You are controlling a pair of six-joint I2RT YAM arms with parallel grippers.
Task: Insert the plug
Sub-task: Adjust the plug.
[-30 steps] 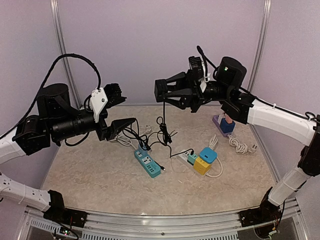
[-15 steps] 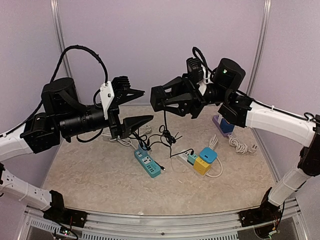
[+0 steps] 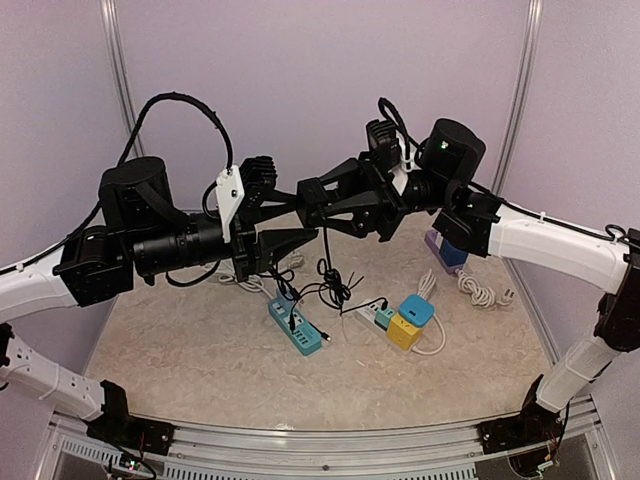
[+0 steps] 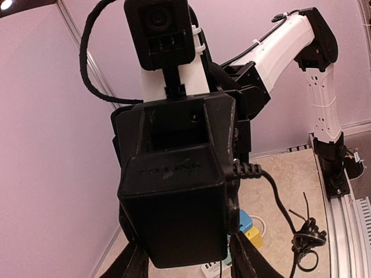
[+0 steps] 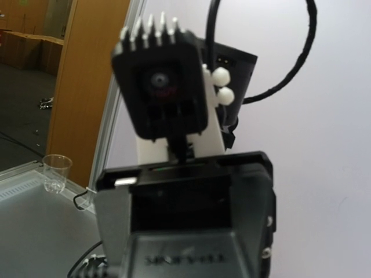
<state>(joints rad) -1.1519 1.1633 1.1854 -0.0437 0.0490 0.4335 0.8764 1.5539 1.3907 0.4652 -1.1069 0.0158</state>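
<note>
Currently we are holding the black plug (image 4: 174,202) in mid-air with our right gripper (image 3: 312,196) clamped on it, its cord (image 3: 325,262) hanging toward the surface (image 3: 180,350). Our left gripper (image 3: 304,214) is hovering at the plug's 9 o'clock, jaws partly parted around it, though we cannot tell whether they are pressing it. A teal power strip (image 3: 298,330) is lying at 6 o'clock below.

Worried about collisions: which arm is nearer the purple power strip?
Right. The right arm passes just above the purple power strip; the left arm is far left.
</note>
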